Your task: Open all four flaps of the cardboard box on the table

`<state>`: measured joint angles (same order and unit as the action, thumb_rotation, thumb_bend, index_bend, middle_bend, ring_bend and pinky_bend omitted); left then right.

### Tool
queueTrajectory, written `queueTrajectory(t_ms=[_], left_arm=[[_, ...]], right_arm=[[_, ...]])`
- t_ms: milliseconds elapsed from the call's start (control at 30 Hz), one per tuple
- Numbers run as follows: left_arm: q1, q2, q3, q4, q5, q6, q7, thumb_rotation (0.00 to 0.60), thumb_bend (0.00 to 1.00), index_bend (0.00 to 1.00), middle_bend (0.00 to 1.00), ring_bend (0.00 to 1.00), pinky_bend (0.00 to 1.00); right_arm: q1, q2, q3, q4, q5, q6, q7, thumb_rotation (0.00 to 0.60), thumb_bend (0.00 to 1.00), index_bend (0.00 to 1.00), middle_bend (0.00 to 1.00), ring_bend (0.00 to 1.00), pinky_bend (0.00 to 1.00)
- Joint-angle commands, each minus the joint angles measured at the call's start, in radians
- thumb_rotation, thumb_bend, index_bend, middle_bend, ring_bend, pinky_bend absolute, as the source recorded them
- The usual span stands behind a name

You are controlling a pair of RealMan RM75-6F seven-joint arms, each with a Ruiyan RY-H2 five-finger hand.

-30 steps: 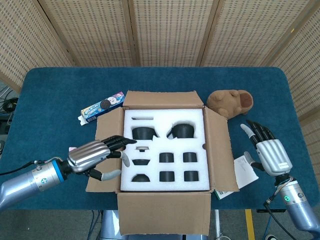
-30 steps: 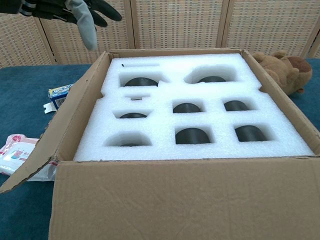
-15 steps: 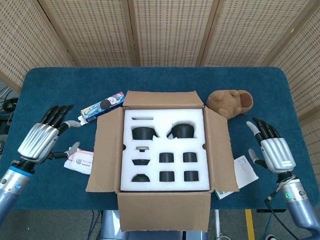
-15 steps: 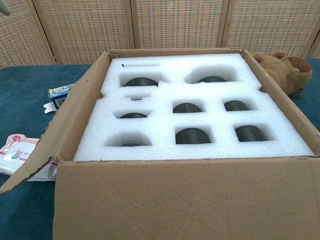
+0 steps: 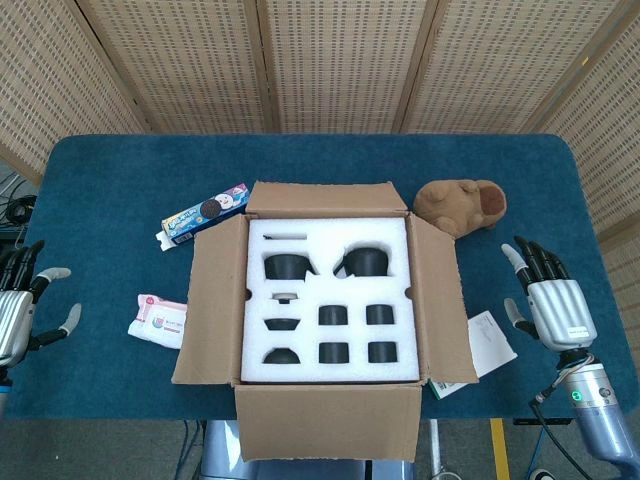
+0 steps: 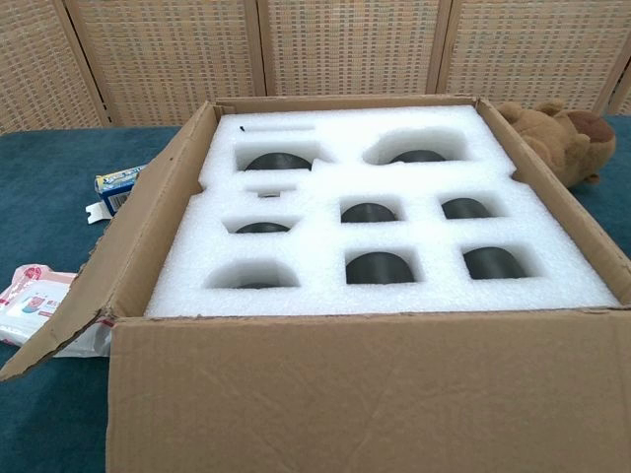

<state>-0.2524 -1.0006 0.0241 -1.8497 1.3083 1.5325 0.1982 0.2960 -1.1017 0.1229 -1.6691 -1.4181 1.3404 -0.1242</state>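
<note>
On the blue-clothed desk (image 5: pixel 320 160), the brown cardboard box (image 5: pixel 325 440) sits open; its stiff, light flaps fold by their edges. The left hand (image 5: pixel 15 310) and right hand (image 5: pixel 553 305) are spread and empty.

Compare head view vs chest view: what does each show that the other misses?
Only the head view shows the left hand and right hand, both empty with fingers apart, wide of the cardboard box, plus white papers by its right flap.

The chest view shows nothing extra, just a closer, low-angle look into the white foam insert and its dark recesses.

Both show the box with all flaps open, the cookie pack, the pink-and-white packet, the brown plush toy and the blue table.
</note>
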Motion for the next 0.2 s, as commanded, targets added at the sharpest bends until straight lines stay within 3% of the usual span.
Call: queueTrajectory(t_ms=[33, 200], left_arm=[[0.031, -0.013, 0.004, 0.011, 0.004, 0.026, 0.019, 0.345, 0.38, 0.28, 0.03, 0.0, 0.0], [0.069, -0.024, 0.002, 0.009, -0.001, 0.045, 0.043, 0.347, 0.38, 0.28, 0.03, 0.0, 0.0]], right_arm=[[-0.013, -0.008, -0.001, 0.009, 0.001, 0.02, -0.012, 0.6, 0.47, 0.0, 0.02, 0.0, 0.11], [-0.041, -0.013, -0.004, 0.016, 0.009, 0.054, -0.019, 0.6, 0.47, 0.0, 0.02, 0.0, 0.11]])
